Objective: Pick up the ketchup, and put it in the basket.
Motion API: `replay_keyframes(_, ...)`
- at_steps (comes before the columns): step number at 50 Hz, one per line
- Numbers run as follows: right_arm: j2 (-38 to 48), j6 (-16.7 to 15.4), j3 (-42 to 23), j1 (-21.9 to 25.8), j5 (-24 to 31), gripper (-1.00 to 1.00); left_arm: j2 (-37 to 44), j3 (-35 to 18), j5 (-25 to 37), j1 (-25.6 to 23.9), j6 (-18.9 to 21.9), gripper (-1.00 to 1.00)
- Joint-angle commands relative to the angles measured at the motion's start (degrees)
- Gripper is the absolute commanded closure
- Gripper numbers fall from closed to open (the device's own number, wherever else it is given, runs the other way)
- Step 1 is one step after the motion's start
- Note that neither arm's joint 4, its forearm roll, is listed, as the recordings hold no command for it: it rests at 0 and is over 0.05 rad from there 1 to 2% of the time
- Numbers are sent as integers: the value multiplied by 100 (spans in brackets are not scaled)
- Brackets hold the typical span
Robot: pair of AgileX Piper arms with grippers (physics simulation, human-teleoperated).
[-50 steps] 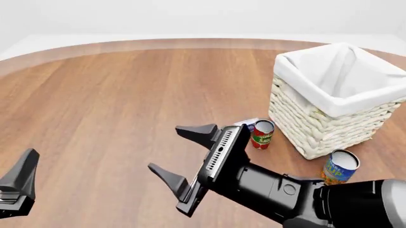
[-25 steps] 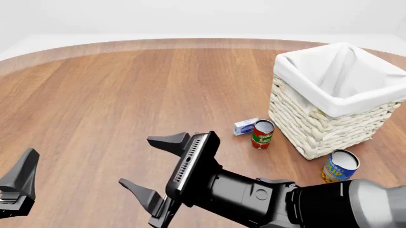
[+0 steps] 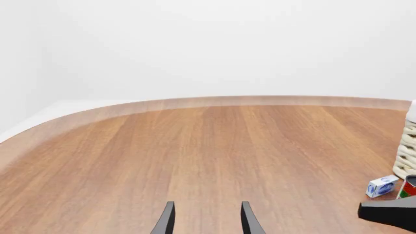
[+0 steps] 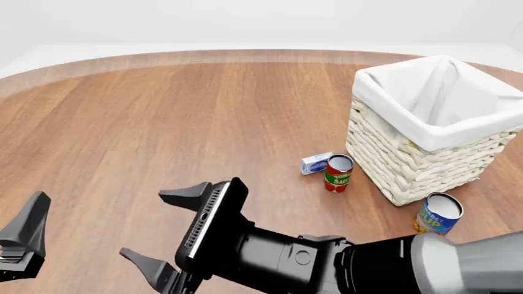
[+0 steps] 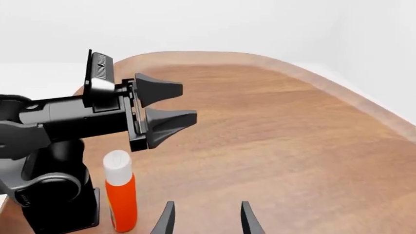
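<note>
The ketchup point(image 5: 120, 194), a red bottle with a white cap, stands upright on the table beside the left arm's base in the right wrist view. It does not show in the front view. The basket point(image 4: 408, 162), white wicker with a cloth liner, stands at the far right; its edge shows in the left wrist view point(image 3: 408, 148). My right gripper point(image 4: 163, 228) is open and empty, reaching left across the near table, short of the ketchup point(image 5: 206, 222). My left gripper point(image 3: 206, 222) is open and empty at the near left point(image 4: 29, 236), also seen in the right wrist view point(image 5: 188, 102).
A red-and-green tomato sauce can point(image 4: 337, 173) and a small white-and-blue box point(image 4: 315, 163) sit just left of the basket. A blue-and-yellow can point(image 4: 437, 214) stands in front of the basket. The right arm's black body crosses the near table.
My right gripper has swung left and towards the near edge, still open. The left arm, the basket and the cans have not moved.
</note>
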Motion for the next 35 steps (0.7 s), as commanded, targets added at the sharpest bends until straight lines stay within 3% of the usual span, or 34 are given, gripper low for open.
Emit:
replay_keyframes(1,142,226,-246,172,188,-100,0,0,0,0,0,-100)
replay_keyframes(18,250,870,-499,493,245,-100,0,0,0,0,0,-100)
replay_keyframes(35,556,1044,-750,625,304,-100,0,0,0,0,0,-100)
